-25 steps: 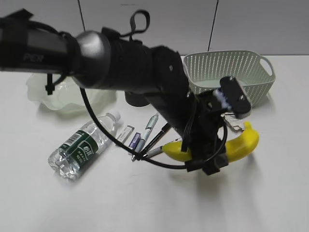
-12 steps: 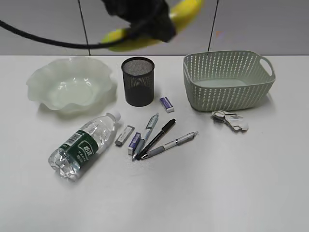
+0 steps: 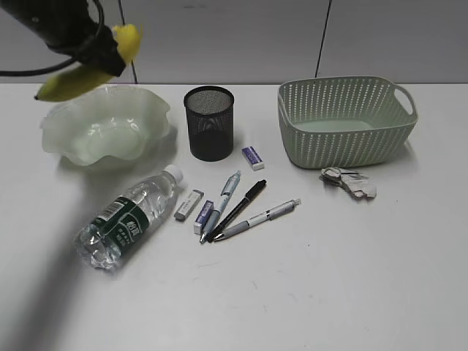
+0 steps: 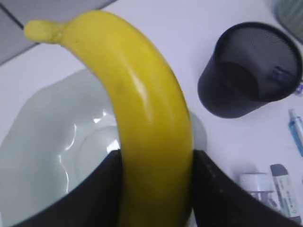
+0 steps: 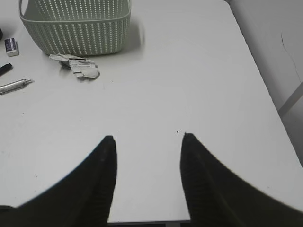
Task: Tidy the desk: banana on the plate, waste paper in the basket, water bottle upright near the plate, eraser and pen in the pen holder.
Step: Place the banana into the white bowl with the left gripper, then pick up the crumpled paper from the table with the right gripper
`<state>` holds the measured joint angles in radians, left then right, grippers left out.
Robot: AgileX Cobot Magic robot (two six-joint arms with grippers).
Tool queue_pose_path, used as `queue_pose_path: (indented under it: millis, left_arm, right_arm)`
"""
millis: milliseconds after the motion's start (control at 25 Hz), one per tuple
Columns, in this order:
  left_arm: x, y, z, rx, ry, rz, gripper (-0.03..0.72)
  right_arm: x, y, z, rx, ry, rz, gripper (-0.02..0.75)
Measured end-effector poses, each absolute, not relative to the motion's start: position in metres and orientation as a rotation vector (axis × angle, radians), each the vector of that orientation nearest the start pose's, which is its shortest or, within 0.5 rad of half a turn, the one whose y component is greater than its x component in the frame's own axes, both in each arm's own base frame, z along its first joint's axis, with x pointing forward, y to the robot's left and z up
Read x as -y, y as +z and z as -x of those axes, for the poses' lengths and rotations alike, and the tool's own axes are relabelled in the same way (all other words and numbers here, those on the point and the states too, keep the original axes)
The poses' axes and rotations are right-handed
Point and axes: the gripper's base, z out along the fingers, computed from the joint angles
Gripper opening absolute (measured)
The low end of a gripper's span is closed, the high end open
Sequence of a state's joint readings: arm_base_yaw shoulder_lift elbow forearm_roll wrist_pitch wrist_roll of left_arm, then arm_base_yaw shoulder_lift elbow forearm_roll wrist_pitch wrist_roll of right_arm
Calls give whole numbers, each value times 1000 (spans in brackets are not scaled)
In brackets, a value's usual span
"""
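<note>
While the left gripper clamps the banana between both fingers above the plate, right gripper empty with fingers parted over bare desk, water bottle lying flat, waste paper beside basket.

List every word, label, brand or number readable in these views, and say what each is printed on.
No text can be read.
Water bottle: white print on its dark green label, too small and blurred.
Erasers: purple-blue sleeve markings, illegible.
Waste paper: grey print, too small.
Pens: no marking legible.
Banana, plate, pen holder, basket: no print seen.
</note>
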<state>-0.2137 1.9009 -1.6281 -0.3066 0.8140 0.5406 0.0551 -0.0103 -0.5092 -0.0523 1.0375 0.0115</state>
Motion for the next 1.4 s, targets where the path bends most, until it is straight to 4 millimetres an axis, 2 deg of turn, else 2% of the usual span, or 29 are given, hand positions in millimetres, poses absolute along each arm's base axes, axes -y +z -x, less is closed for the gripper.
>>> queue_pose_path:
  millis: [160,280,360,480,560,640,760,920,1040,1160,1320,1400]
  left_arm:
    - [103,225,-433,-2539,-264,-711,326]
    - [104,201,-439,-2581,-272,-701,326]
    - [104,199,-442,-2570,-264,-692,342]
    - [103,205,-442,-2548,-256,-683,473]
    - [103,213,-440,-2535,-255,-685,524]
    - [102,226,-435,-2522,-247,-697,543]
    - [98,258,-424,-2483,-209,-689,552]
    - [88,316,-393,-2467,-172,-614,539]
    - [80,362,-354,-2472,-172,-570,500]
    - [71,407,-305,-2458,-185,-548,463]
    - [58,457,-244,-2336,-182,-462,447]
    - [52,471,-211,-2274,-187,-431,447]
  right_arm:
    - [4,282,7,-2000,-19,41,361]
    - [4,282,7,-2000,-19,41,361]
    - [4,282,7,-2000,-19,41,362]
    - [4,282,7,-2000,-19,41,362]
    - [4,282,7,-2000,-19,41,362]
    - [4,282,7,-2000,-19,41,362]
    - [4,282,7,-2000,-19,41,362]
    - [4,282,7,-2000,-20,41,361]
    - [4,282,7,-2000,-20,41,361]
    - [4,282,7,-2000,-20,41,361]
    - [4,282,7,-2000,-20,41,361]
    - [4,282,7,-2000,-20,41,362]
